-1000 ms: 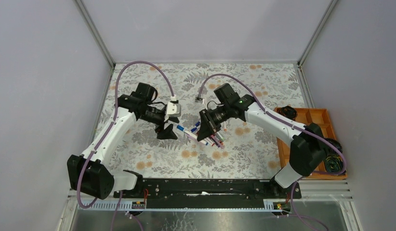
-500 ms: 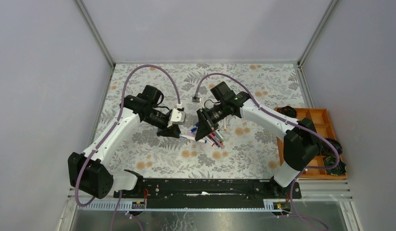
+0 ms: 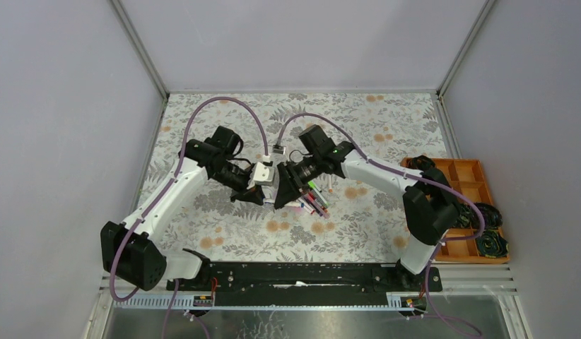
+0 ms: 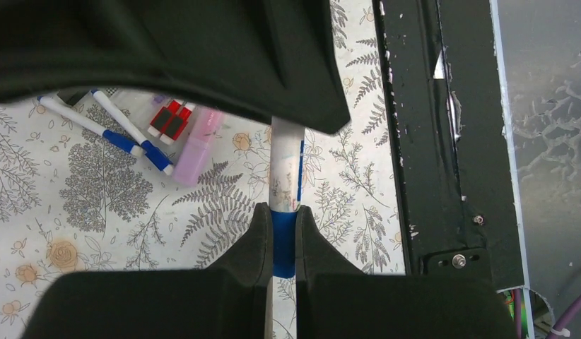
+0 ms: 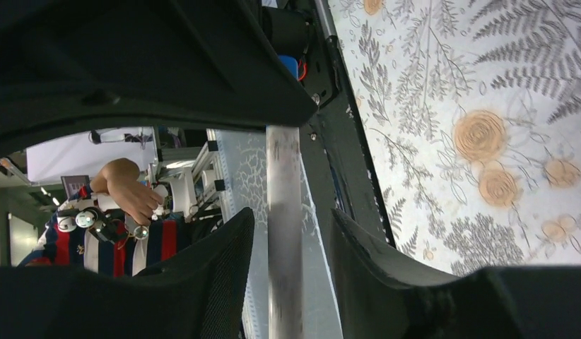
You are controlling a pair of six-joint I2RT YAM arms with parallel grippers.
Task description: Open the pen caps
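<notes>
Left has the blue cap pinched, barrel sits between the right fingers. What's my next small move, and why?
Probably close the right gripper on the white barrel before pulling. The left gripper is shut on the blue cap, but the right fingers stand apart from the barrel on both sides, so pulling now would likely carry the barrel along with the cap.

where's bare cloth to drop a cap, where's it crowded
Free: floral tablecloth along the back wall, and the strip between the pile of mixed-colour pens and the black base rail. Crowded: mid-table around the pens.
</notes>
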